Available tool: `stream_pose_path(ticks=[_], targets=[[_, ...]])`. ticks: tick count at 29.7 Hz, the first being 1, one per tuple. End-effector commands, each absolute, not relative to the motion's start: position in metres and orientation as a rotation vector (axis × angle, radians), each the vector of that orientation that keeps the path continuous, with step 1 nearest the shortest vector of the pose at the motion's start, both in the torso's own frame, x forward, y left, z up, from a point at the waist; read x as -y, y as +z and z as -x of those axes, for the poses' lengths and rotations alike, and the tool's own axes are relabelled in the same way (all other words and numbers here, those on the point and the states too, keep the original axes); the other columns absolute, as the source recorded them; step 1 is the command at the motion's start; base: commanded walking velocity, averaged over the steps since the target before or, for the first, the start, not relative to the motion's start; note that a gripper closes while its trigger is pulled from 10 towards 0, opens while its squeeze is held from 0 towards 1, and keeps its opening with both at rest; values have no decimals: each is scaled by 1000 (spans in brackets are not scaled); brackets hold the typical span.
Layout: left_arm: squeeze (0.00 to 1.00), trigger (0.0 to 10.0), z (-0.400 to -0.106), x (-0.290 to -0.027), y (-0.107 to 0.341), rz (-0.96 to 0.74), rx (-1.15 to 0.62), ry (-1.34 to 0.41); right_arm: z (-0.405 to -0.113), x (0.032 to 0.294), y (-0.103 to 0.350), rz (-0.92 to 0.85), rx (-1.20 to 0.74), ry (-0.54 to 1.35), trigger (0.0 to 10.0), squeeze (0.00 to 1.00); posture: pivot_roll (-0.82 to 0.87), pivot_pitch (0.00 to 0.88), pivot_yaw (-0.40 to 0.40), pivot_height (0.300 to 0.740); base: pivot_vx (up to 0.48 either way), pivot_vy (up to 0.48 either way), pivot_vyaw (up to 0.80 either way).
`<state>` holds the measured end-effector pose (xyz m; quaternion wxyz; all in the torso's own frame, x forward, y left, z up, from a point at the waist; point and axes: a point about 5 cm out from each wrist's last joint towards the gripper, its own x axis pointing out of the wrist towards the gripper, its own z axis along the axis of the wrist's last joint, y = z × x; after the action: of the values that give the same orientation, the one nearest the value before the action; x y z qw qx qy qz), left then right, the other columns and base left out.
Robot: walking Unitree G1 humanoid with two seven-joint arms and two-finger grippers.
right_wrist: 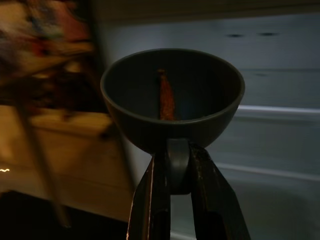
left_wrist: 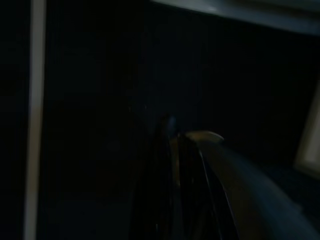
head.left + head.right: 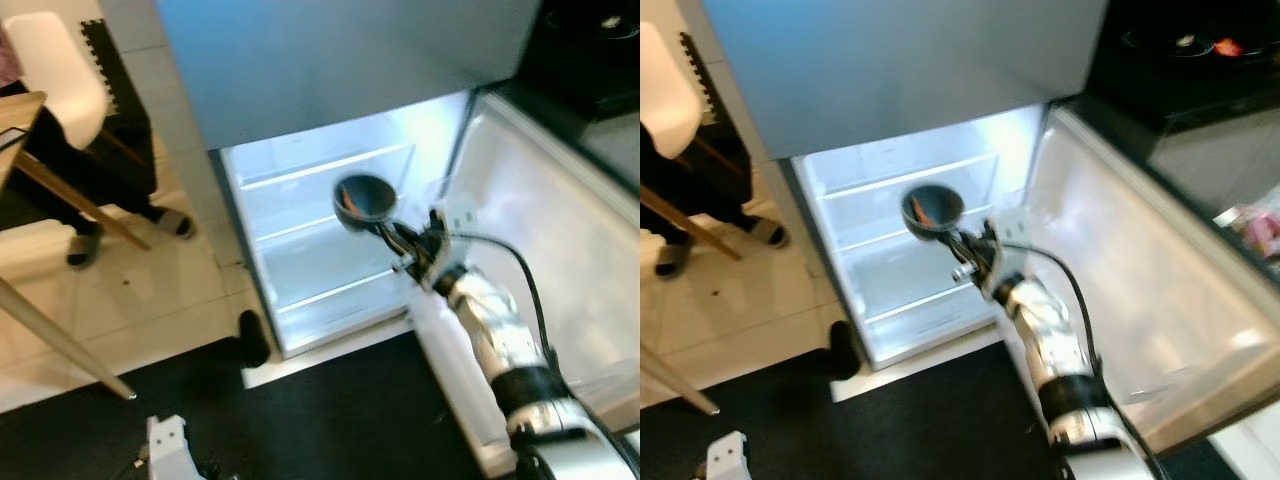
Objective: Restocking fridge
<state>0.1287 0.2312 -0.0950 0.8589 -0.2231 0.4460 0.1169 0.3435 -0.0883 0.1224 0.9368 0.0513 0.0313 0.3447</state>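
right fingers point(image 1: 172, 165) pinch bowl point(image 1: 172, 95) handle | bowl ahead, before open fridge point(image 3: 330, 230)

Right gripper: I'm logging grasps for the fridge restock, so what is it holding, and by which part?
The right gripper holds a dark grey bowl by its short handle, pinched between the two fingers, in front of the open fridge.

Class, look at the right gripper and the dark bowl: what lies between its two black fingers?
The bowl's short handle tab sits clamped between the right gripper's fingers, clearest in the right wrist view.
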Motion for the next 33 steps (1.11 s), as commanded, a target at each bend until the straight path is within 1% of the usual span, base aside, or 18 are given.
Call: stream_pose_path(ticks=[1, 7, 15, 18, 19, 20, 22, 23, 24, 25, 28, 31, 32, 33], targets=[[0, 10000, -130, -233, -94, 457, -937, 243, -345, 95, 124, -106, -50, 699, 10000, 0, -39, 22, 50, 740, 330, 0, 0], [0, 10000, -131, -236, -93, 454, -930, 240, -344, 96, 125, -103, -42, 731, 10000, 0, -27, 15, 61, 740, 331, 0, 0], [0, 10000, -130, -239, -92, 438, -935, 233, -345, 102, 118, -92, -66, 704, 10000, 0, -23, 2, 67, 740, 330, 0, 0], [0, 10000, -131, -240, -92, 434, -936, 232, -346, 108, 111, -64, -108, 674, 10000, 0, -21, 0, 67, 740, 330, 0, 0], [0, 10000, -131, -239, -92, 434, -938, 229, -346, 114, 105, -21, -152, 652, 10000, 0, -20, 0, 67, 740, 281, 0, 0], [0, 10000, -131, -239, -92, 434, -938, 229, -346, 114, 105, -21, -152, 652, 10000, 0, -20, 0, 67, 740, 281, 0, 0], [0, 10000, -131, -237, -93, 441, -947, 234, -346, 134, 89, 90, -260, 570, 10000, 0, -22, 8, 65, 740, 0, 0, 0], [0, 10000, -131, -237, -93, 441, -947, 234, -346, 134, 89, 90, -260, 570, 10000, 0, -22, 8, 65, 740, 0, 0, 0], [0, 10000, -131, -236, -93, 444, -949, 235, -346, 144, 83, 132, -301, 534, 10000, 0, -25, 10, 63, 740, 0, 0, 0], [0, 10000, -131, -236, -93, 444, -949, 235, -346, 144, 83, 132, -301, 534, 10000, 0, -25, 10, 63, 740, 0, 0, 0], [0, 10000, -128, -232, -95, 443, -958, 222, -343, 166, 75, 161, -360, 450, 10000, 0, -29, 15, 57, 740, 0, 0, 0], [0, 10000, -127, -231, -96, 440, -961, 208, -344, 171, 76, 160, -359, 431, 10000, 0, -27, 11, 51, 740, 0, 0, 0], [0, 10000, -127, -230, -96, 446, -960, 196, -346, 174, 80, 137, -346, 431, 10000, 0, -25, 31, 52, 740, 0, 0, 0], [0, 10000, -127, -230, -96, 446, -960, 196, -346, 174, 80, 137, -346, 431, 10000, 0, -25, 31, 52, 740, 0, 0, 0]])
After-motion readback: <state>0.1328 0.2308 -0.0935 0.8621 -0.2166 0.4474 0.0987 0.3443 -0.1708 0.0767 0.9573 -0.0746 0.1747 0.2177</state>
